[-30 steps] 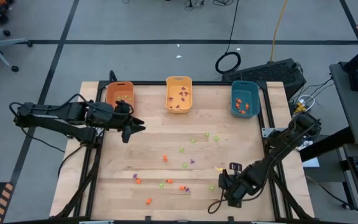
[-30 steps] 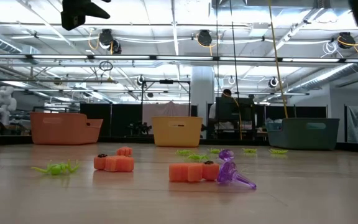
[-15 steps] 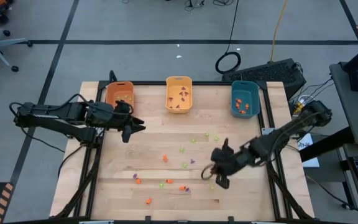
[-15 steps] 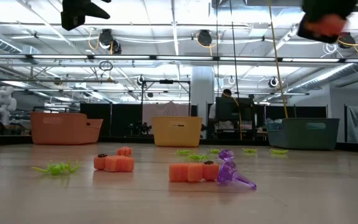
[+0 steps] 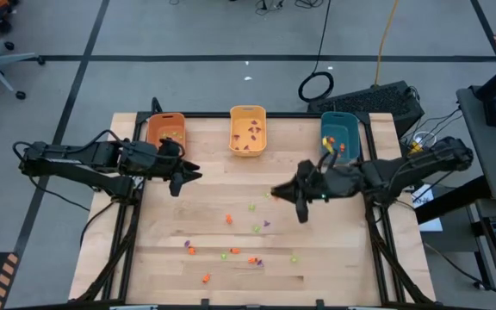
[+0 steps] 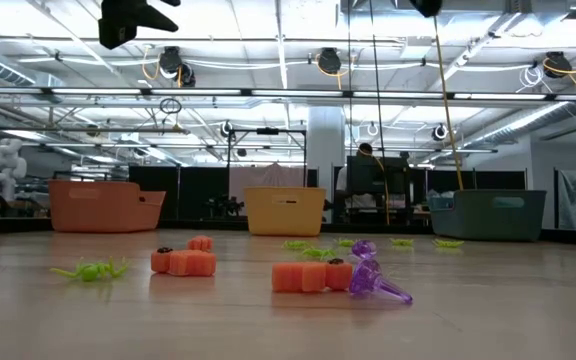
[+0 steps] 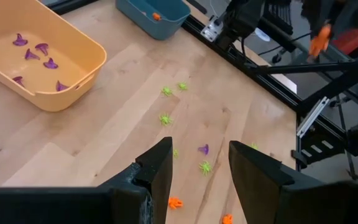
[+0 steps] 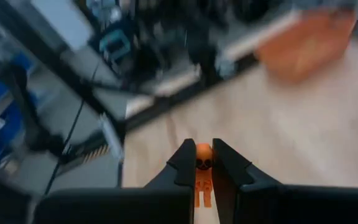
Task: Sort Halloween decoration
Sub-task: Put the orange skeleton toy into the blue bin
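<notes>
Three bins are sitting along the table's far edge, trinkets lying scattered below — the right gripper is pinching an orange trinket; the left gripper is hovering unclenched, empty.

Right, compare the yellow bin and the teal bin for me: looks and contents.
Colour: the yellow bin is yellow, the teal bin blue-green. Contents: the yellow bin holds purple trinkets, the teal bin holds orange trinkets. Position: the yellow bin sits at the middle of the table's far edge, the teal bin toward the right arm's side. Both are oblong and open-topped.
</notes>
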Robot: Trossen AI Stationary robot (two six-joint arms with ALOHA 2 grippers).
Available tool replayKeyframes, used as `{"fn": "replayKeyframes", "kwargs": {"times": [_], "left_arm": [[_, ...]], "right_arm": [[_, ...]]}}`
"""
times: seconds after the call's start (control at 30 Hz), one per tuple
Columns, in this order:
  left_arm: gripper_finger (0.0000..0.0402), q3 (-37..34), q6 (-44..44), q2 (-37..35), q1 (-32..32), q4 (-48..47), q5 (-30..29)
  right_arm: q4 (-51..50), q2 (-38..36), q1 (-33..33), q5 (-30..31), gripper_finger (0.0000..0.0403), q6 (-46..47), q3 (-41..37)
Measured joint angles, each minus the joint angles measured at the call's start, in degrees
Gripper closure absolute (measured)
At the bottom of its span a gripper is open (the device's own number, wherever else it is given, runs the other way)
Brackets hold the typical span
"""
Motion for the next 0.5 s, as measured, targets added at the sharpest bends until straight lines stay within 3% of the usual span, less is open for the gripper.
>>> {"fn": "replayKeyframes", "kwargs": {"times": [0.5], "left_arm": [[0.0245,0.0,3.51,0.0,0.0,12.14,-0.2]], "right_arm": [[13.71,0.04,-6.38,-1.6,0.0394,-21.41,0.0]]}}
